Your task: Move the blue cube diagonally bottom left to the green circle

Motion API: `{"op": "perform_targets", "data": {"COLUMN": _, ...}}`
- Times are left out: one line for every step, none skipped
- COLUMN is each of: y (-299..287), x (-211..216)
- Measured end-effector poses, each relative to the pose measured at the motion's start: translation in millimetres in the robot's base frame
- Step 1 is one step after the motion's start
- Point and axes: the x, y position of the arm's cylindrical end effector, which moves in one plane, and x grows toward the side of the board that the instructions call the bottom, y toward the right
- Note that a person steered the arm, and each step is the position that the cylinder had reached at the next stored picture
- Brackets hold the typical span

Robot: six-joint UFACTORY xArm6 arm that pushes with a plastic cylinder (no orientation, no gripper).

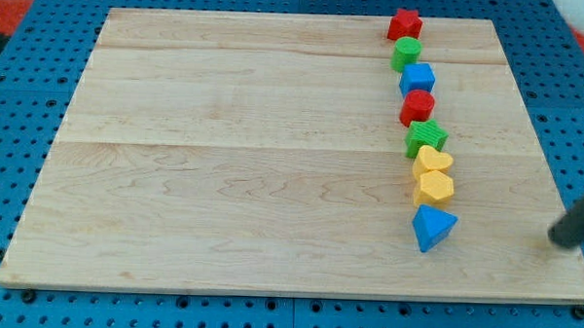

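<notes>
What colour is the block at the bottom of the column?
Blue: the triangular block, seen in the camera view.

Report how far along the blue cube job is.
Done: nothing visible. The blue cube sits directly below the green circle, touching it, in the column of blocks. In hand: my tip rests far off at the view's right edge. Left: approach and nudge the cube leftward.

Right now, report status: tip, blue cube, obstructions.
My tip at view's right, clear of all blocks. Blue cube touching green circle above, red block below.
</notes>
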Motion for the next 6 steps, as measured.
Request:
{"op": "perform_targets", "data": {"y": 5, "x": -94}}
{"op": "perform_targets", "data": {"y": -15, "x": -173}}
{"op": "perform_targets", "data": {"y": -46, "x": -191}}
{"op": "perform_targets", "data": {"y": -108, "x": -185}}
{"op": "perform_targets", "data": {"y": -166, "x": -209}}
{"op": "perform_targets", "data": {"y": -232, "x": -232}}
